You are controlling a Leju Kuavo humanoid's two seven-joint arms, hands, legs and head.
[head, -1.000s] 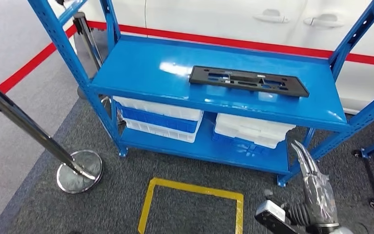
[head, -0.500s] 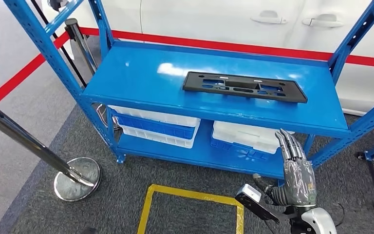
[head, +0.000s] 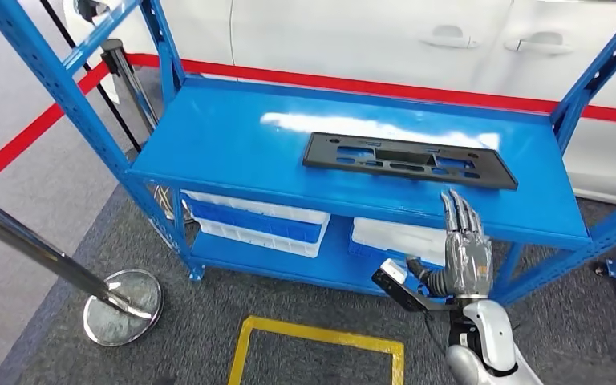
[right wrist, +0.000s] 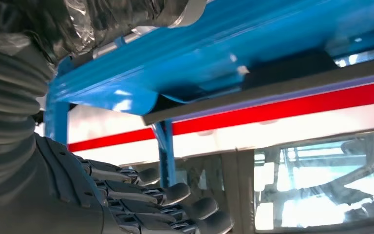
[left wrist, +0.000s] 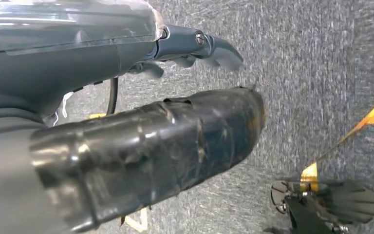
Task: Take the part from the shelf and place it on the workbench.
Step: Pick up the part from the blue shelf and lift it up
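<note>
A long flat black plastic part with several cut-outs lies on the upper blue shelf of the rack, right of its middle. My right hand is raised in front of the shelf's front edge, just below and in front of the part's right end, fingers straight and spread, holding nothing. The right wrist view looks along those fingers at the blue shelf edge from close by. My left hand hangs over grey carpet with nothing in it; whether its fingers are curled is not clear.
White and blue bins stand on the lower shelf. A chrome barrier post stands on the carpet at the left, another behind the rack. A yellow taped square marks the floor. A white car is behind the rack.
The camera has shifted closer to the rack. My right hand has moved slightly lower, near the upper shelf's front edge, fingers still spread.
</note>
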